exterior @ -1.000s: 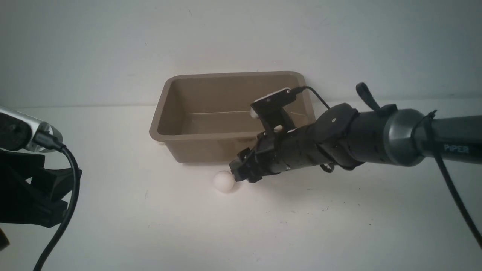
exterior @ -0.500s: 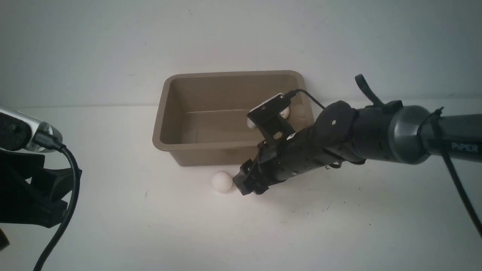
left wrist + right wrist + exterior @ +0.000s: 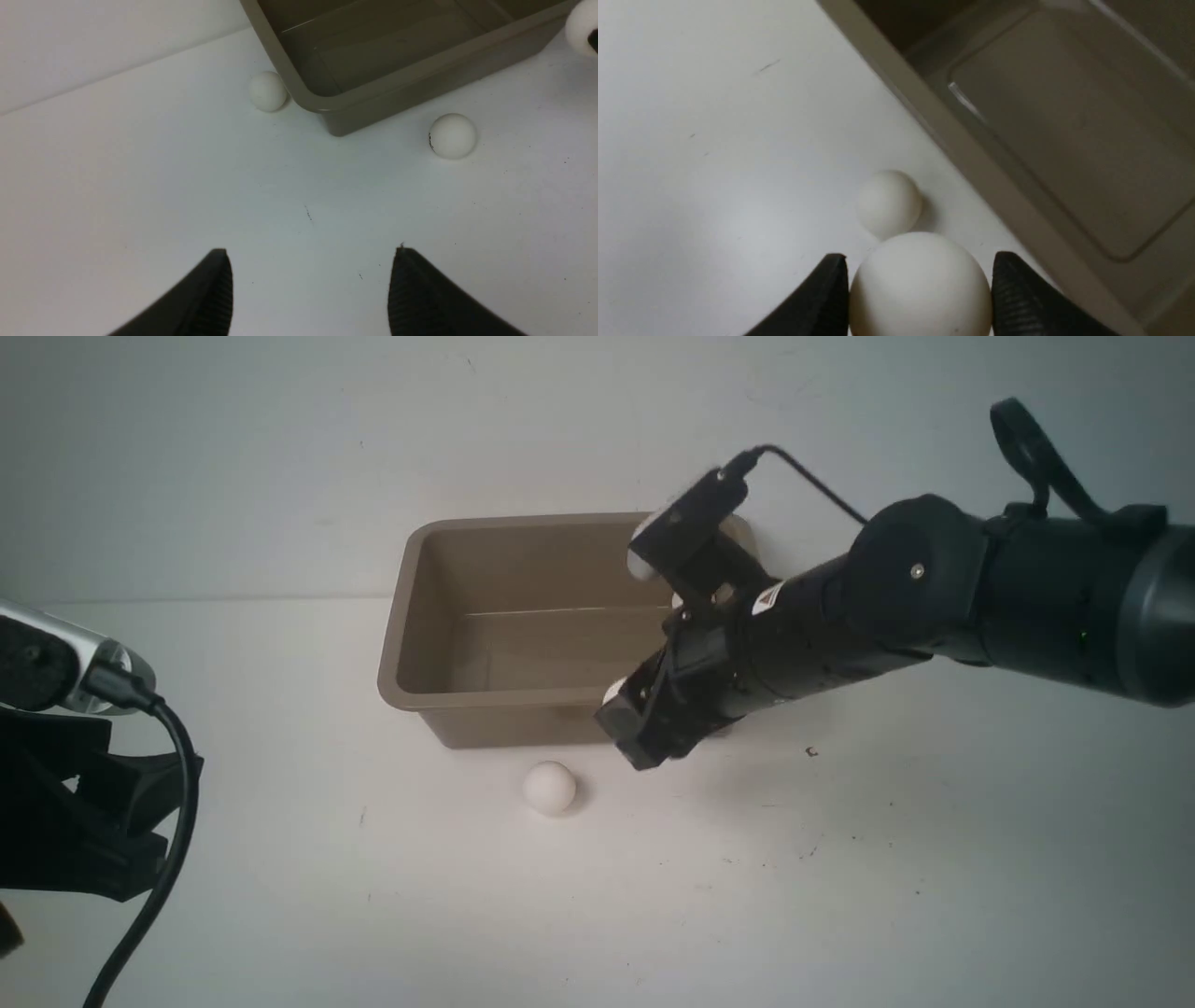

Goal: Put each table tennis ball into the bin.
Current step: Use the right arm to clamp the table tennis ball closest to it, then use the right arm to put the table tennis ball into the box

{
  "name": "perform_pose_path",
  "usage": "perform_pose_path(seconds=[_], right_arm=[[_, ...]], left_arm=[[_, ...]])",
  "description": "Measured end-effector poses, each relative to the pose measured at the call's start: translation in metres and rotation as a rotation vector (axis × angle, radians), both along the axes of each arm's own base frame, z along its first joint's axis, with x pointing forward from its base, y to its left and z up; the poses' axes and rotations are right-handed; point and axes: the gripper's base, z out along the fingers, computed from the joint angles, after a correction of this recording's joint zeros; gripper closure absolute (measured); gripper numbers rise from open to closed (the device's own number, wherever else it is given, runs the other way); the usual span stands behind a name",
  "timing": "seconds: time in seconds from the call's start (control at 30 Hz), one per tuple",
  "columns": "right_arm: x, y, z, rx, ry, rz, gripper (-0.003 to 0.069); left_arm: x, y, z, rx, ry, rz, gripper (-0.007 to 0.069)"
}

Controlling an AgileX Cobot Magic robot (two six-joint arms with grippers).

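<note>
Tabletop [image 3: 373,933], pale and scuffed, carries my remote workspace, with the taupe rectangular tub [image 3: 504,698] upright at its center, mouth up to receive table tennis balls. From the tub's three o'clock, my right arm [image 3: 840,607] reaches in across its near corner, a line that I judge suits a short lift over the flared rim. At eight o'clock, well apart, my left gripper [image 3: 310,280] waits with fingers parted and nothing between them, leaving the right a free approach.

My right gripper [image 3: 920,289] is clamped on a white table tennis ball [image 3: 920,275], pinched between both fingertips so it cannot roll; it hangs at the tub's five o'clock, outside the near wall. A second ball [image 3: 549,788] rests on the table at six o'clock, and a third [image 3: 267,91] sits just beside the nine o'clock end. A pale sliver [image 3: 676,601] behind my right gripper may be another, inside the tub; I cannot tell. Raising the held ball above the rim should come next.
</note>
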Motion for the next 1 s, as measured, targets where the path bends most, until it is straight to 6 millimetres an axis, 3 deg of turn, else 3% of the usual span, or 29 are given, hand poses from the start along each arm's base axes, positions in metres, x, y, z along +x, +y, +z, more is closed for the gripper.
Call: perform_pose_path(seconds=[0.17, 0.43, 0.7, 0.9, 1.0], right_arm=[[0.017, 0.0, -0.005, -0.003, -0.135, -0.047, 0.0302], [0.067, -0.015, -0.033, -0.029, -0.188, -0.152, 0.0302], [0.081, -0.015, -0.018, 0.007, -0.229, -0.172, 0.0301], [0.087, -0.011, 0.0, 0.049, -0.26, -0.178, 0.0123], [0.087, -0.011, 0.01, 0.06, -0.286, -0.178, 0.0071]], left_arm=[[0.0, 0.0, 0.0, 0.0, 0.0, 0.0, 0.022], [0.0, 0.0, 0.0, -0.006, 0.0, 0.0, 0.022], [0.0, 0.0, 0.0, -0.006, -0.001, 0.0, 0.022], [0.0, -0.003, 0.001, -0.057, -0.002, 0.003, 0.022], [0.001, -0.006, 0.002, -0.092, -0.003, -0.014, 0.022]])
